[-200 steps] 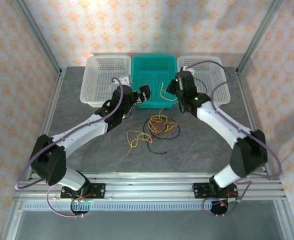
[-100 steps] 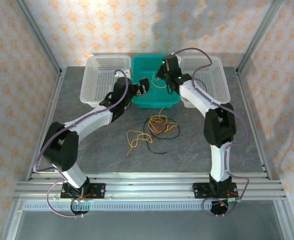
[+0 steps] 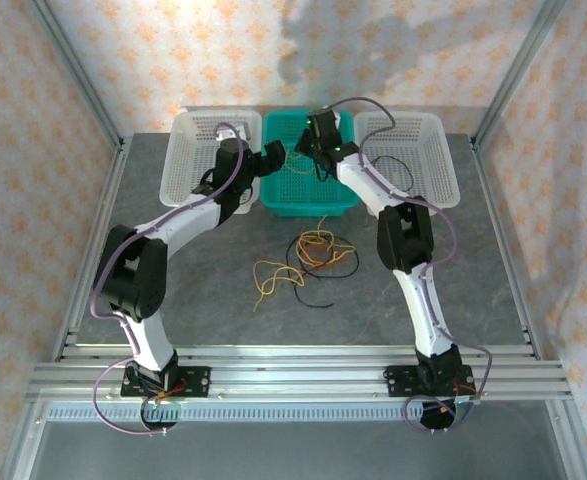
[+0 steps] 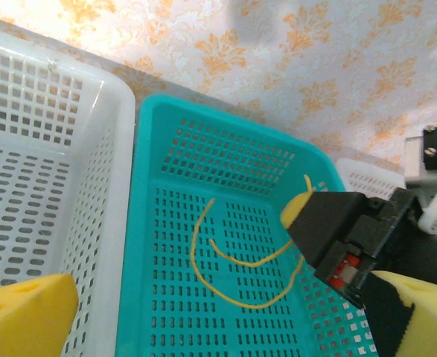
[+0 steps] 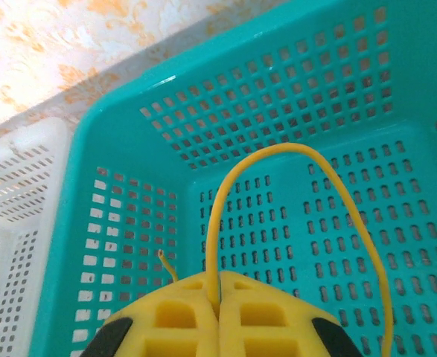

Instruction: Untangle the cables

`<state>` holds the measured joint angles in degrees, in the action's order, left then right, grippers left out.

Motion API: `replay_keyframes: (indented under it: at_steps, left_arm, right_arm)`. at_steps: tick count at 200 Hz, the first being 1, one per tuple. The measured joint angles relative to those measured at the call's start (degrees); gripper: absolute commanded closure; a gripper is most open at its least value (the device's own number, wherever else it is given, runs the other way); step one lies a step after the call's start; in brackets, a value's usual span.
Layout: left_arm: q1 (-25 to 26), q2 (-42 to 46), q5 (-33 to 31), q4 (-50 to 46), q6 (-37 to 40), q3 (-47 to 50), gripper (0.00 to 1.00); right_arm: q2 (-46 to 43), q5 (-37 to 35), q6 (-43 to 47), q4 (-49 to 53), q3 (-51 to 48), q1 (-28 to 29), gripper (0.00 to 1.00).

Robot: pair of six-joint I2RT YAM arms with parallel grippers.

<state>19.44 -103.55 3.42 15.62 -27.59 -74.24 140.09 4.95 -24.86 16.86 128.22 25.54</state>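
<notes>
My right gripper (image 5: 219, 288) is shut on a yellow cable (image 5: 266, 150), which arcs up out of the yellow pads and drops to the right inside the teal basket (image 5: 129, 97). From above, the right gripper (image 3: 310, 152) hangs over that basket's back half. In the left wrist view the same yellow cable (image 4: 252, 262) loops across the basket floor below the right gripper (image 4: 330, 227). My left gripper (image 4: 218, 301) stands open with nothing in it, over the teal basket's left side (image 3: 273, 158). Other cables, yellow, black and orange, lie tangled on the table (image 3: 318, 250).
A white basket (image 3: 198, 160) stands left of the teal basket (image 3: 308, 208) and another white basket (image 3: 423, 150) stands to its right. A loose yellow loop (image 3: 273, 275) and a black strand (image 3: 313, 300) lie in front of the tangle. Both arms reach far toward the back of the table.
Both arms swung back toward the teal basket. The right gripper carried the yellow cable from the basket's right side to over its inside. The left gripper moved to the basket's left rim.
</notes>
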Motion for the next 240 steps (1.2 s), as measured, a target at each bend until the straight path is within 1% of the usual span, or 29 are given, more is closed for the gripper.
replay_keyframes:
  at_steps: [7, 24, 40, 64, 92, 116, 154, 171, 185, 220, 240]
  left_arm:
    - [-0.1, -0.6, 0.6, 0.0, -0.2, -0.1, 0.01]
    - [-0.3, -1.6, 1.5, -0.2, -0.9, -0.1, 0.01]
    - [-0.4, -1.8, 2.4, -0.4, -1.1, -0.1, 0.01]
    - [-0.4, -1.8, 3.1, -0.3, -1.3, 0.0, 0.01]
    - [-0.4, -1.8, 3.3, -0.3, -1.3, 1.5, 0.01]
    - [-0.4, -1.2, 3.9, -0.4, -1.3, 3.7, 0.01]
    - [-0.2, 3.1, 5.5, -1.2, -0.8, 7.2, 0.01]
    - [0.4, 6.2, 5.4, -1.9, 0.0, 9.3, 0.01]
    - [1.3, 9.6, 5.5, -2.2, 0.7, 12.2, 0.01]
    - [3.5, 21.4, 6.6, -2.1, 0.7, 25.6, 0.01]
    - [4.7, 27.1, 6.4, -3.3, 0.5, 31.1, 0.01]
  right_arm:
    - [1.1, 0.3, -0.2, 0.4, 1.0, 0.0, 1.0]
    - [2.9, 1.0, -0.7, 1.1, 2.0, 0.0, 0.94]
    - [3.8, 1.5, -1.0, 2.0, 2.0, 0.0, 0.86]
    - [4.0, 1.9, -1.3, 3.0, 2.1, 0.0, 0.77]
    - [4.0, 2.2, -1.0, 3.0, 3.2, 0.0, 0.74]
    - [4.0, 2.2, -0.8, 3.1, 3.7, 0.0, 0.73]
    - [3.3, 2.1, 0.5, 3.9, 2.8, 0.0, 0.72]
    - [0.7, 2.2, 1.5, 4.2, -0.6, 0.0, 0.72]
    - [-3.3, 2.2, 2.6, 3.9, -5.5, 0.1, 0.73]
    - [-18.1, 3.3, 4.9, -1.7, -22.4, 1.1, 0.73]
    - [-26.5, 4.4, 7.1, -5.9, -31.4, 2.8, 0.73]
